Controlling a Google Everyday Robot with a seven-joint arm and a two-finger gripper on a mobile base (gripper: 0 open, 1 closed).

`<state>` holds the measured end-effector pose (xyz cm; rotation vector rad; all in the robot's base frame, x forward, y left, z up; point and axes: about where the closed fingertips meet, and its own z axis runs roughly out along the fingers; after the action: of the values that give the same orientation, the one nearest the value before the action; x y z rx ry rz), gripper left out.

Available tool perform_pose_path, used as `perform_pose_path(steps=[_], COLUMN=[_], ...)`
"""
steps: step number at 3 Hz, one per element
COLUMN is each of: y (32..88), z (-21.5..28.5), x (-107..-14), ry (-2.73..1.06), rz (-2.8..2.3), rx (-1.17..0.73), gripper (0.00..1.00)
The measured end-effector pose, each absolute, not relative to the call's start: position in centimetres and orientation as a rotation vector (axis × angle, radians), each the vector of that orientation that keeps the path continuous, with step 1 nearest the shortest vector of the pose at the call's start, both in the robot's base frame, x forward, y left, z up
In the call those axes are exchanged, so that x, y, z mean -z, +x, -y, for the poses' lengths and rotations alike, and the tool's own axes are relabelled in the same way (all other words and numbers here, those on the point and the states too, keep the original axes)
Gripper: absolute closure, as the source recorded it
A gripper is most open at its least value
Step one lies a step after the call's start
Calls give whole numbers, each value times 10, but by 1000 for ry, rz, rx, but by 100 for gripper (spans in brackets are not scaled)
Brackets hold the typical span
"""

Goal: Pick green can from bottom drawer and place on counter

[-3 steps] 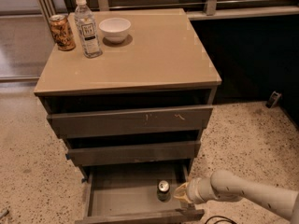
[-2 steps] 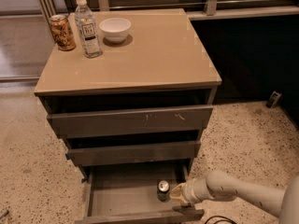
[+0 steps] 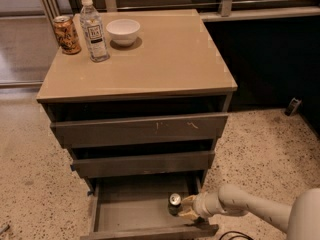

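Observation:
The green can point(image 3: 174, 204) stands upright in the bottom drawer point(image 3: 125, 219), which is pulled out, near its right side. Its silver top faces up. My gripper point(image 3: 185, 207) reaches into the drawer from the right at the end of the pale arm. It is open, with its two tan fingers spread just right of the can, one toward the back and one toward the front. The tips are level with the can's right side. The tan counter point(image 3: 165, 54) is the cabinet's top, above the three drawers.
On the counter's back left stand an orange-brown can point(image 3: 66, 34), a clear water bottle point(image 3: 93, 29) and a white bowl point(image 3: 123, 31). The two upper drawers point(image 3: 140, 129) stick out slightly over the bottom one. Speckled floor surrounds the cabinet.
The gripper has moved a little to the left, closer to the green can. The can has not moved.

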<state>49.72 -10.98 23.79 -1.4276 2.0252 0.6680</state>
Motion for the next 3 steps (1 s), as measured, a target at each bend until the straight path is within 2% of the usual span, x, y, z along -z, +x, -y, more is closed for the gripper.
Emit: perform_pose_path(steps=[1, 3], y=[504, 520], z=[109, 103], x=[-231, -211], ry=[-1422, -1401], rz=[-2024, -2024], rx=[-666, -664], gripper=[21, 22])
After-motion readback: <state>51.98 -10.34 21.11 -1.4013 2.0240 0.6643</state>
